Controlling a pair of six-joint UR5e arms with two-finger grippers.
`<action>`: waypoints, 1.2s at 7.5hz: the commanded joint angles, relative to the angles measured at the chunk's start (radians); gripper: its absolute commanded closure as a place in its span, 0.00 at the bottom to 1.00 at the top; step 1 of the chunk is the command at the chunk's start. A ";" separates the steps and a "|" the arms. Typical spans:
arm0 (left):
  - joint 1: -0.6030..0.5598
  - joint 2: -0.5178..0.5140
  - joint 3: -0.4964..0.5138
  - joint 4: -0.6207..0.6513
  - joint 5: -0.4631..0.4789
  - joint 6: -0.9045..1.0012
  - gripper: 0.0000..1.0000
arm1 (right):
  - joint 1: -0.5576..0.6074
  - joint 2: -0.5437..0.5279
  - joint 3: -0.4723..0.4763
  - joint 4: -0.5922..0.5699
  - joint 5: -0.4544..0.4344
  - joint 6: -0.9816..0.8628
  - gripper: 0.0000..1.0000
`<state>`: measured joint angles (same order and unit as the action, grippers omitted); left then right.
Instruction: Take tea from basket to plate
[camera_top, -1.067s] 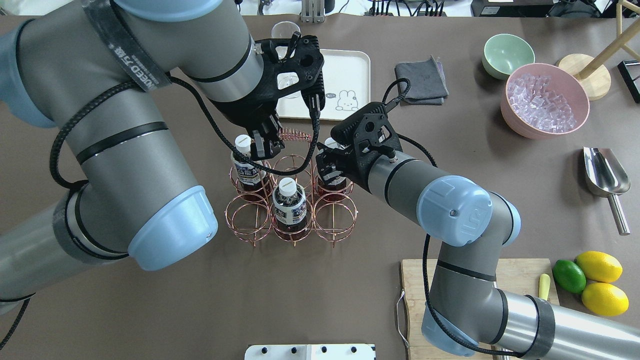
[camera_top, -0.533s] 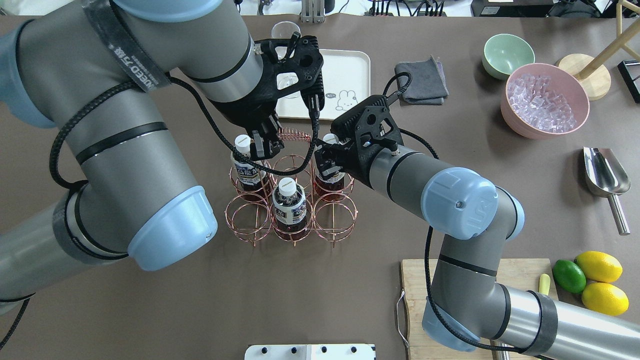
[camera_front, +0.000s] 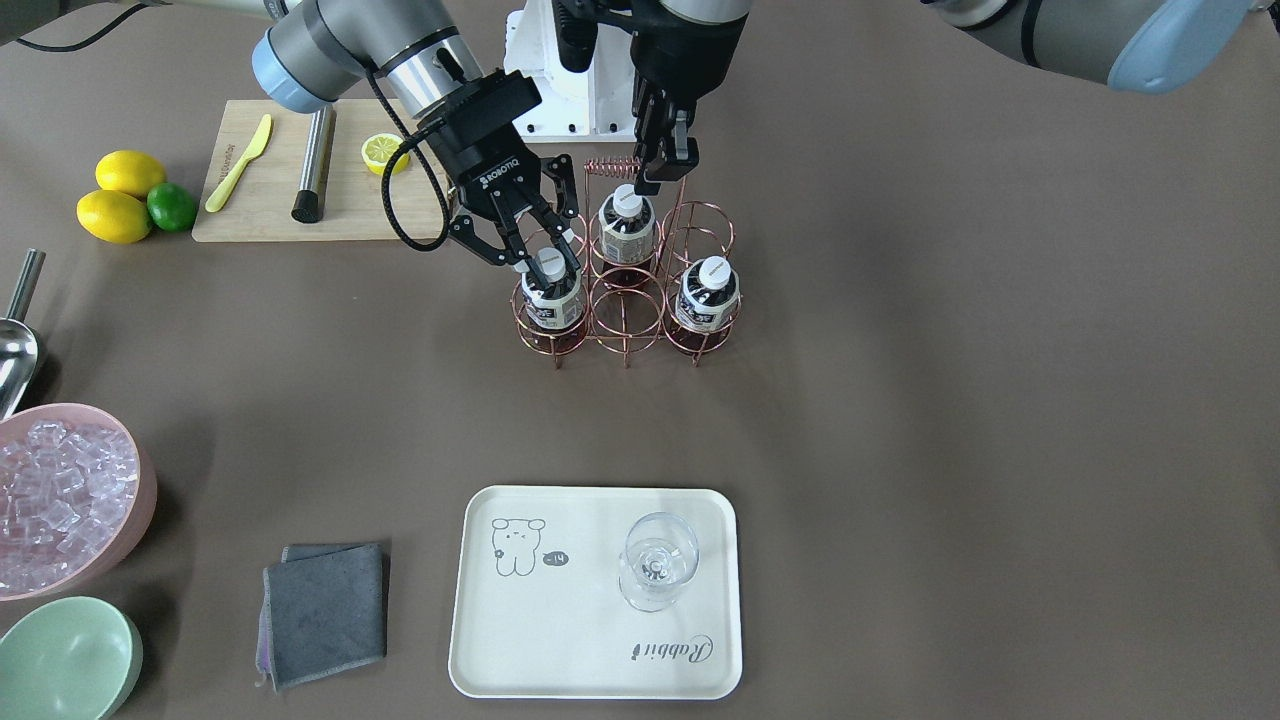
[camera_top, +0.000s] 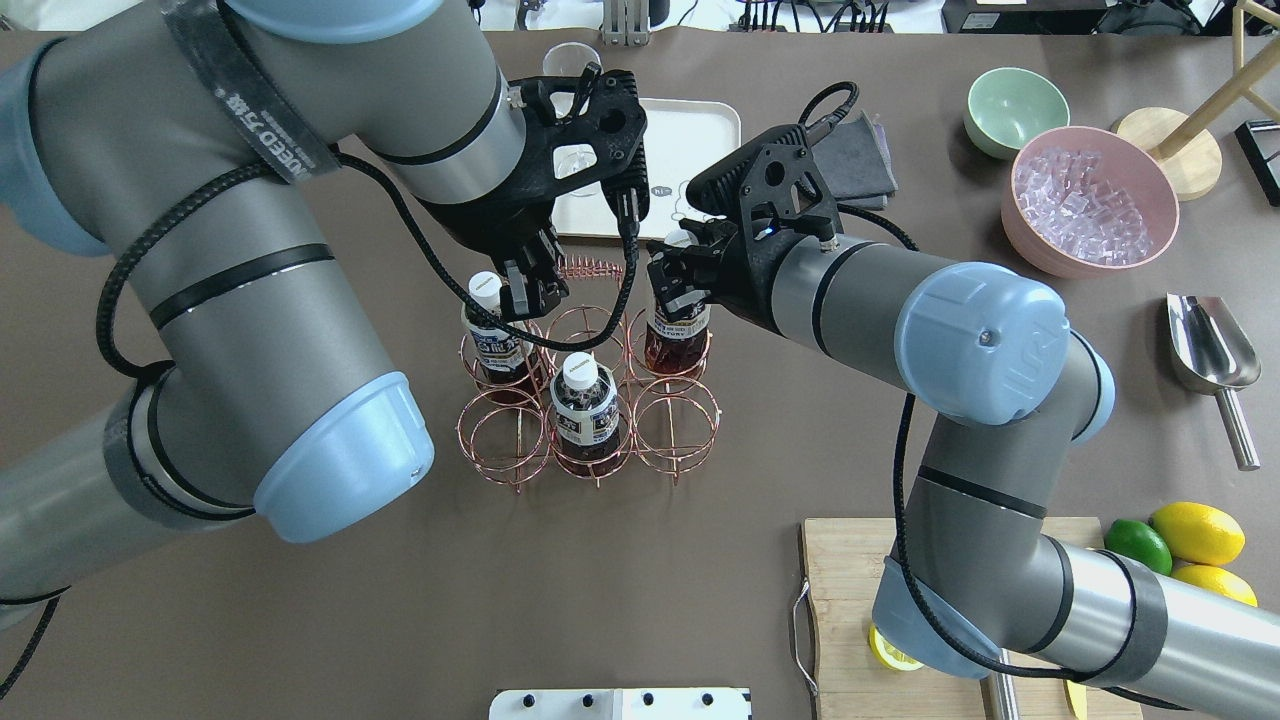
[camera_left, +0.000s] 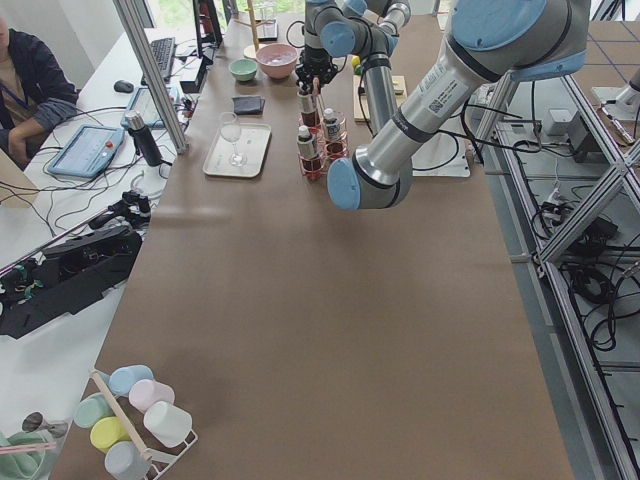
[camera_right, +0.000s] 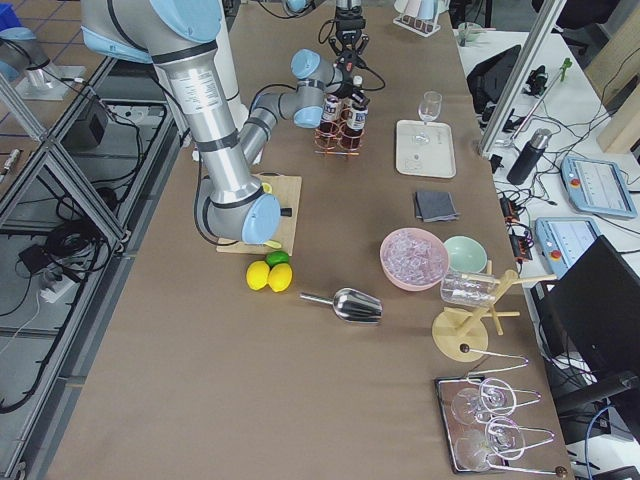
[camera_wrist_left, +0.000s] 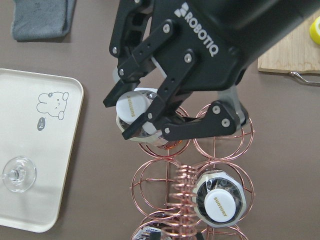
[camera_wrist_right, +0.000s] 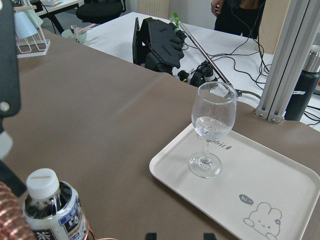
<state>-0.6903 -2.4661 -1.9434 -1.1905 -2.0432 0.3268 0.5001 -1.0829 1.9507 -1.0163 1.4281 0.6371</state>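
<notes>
The rose-gold wire basket (camera_top: 670, 440) stands mid-table with three tea bottles in its cells. My right gripper (camera_top: 672, 290) is shut on the neck of the tea bottle (camera_top: 677, 340) in the far right cell. That bottle's base is still inside its ring. The left wrist view shows the grip (camera_wrist_left: 137, 117) with the fingers pinching under the white cap. My left gripper (camera_top: 530, 290) is shut on the end of the basket's coiled handle (camera_top: 590, 270). Two other tea bottles (camera_top: 585, 400) (camera_top: 492, 330) stand in their cells. The cream plate (camera_top: 700, 130) lies beyond the basket.
A wine glass (camera_front: 655, 560) stands on the plate. A grey cloth (camera_front: 325, 610), a mint bowl (camera_top: 1015, 108) and a pink bowl of ice (camera_top: 1090, 200) are to the far right. A metal scoop (camera_top: 1210, 355), a cutting board (camera_top: 840, 590) and lemons (camera_top: 1195, 530) are near right.
My right gripper has moved up and toward the plate with the tea bottle in it, so the bottle sits higher in its cell. My left arm and the basket have stayed still.
</notes>
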 joint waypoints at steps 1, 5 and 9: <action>0.000 -0.001 0.000 0.000 0.001 0.000 1.00 | 0.011 0.000 0.077 -0.065 0.009 0.006 1.00; 0.000 0.001 0.000 0.000 0.001 0.000 1.00 | 0.208 0.032 0.157 -0.183 0.249 0.003 1.00; 0.000 0.001 0.000 0.000 0.001 0.000 1.00 | 0.366 0.000 0.120 -0.170 0.359 -0.074 1.00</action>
<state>-0.6903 -2.4651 -1.9437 -1.1904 -2.0417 0.3267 0.8182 -1.0553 2.0911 -1.1953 1.7722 0.6054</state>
